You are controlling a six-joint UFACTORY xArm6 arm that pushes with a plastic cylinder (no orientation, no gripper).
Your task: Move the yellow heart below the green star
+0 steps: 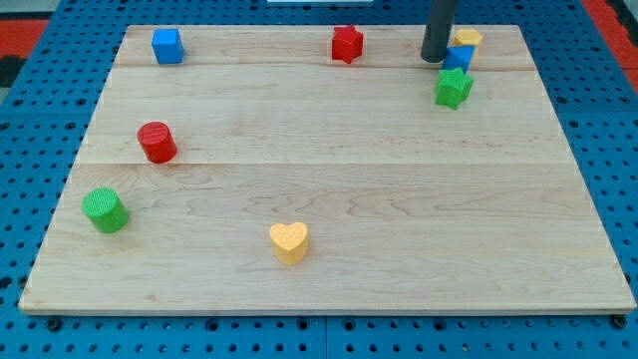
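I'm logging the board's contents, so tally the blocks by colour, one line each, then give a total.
Blue: 2, blue cube and a blue block right of my tip.
Red: 2, red star and red cylinder.
Green: 2, green star and green cylinder.
Yellow: 2, yellow heart and a yellow block.
Total: 8

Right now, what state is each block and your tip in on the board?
My tip: down at the view's top right, just left of the blue block.
Yellow heart: alone at bottom centre, far from the green star.
Green star: upper right, against the blue block.
Yellow block: behind the blue one.
Red star, blue cube, red cylinder, green cylinder: standing free.
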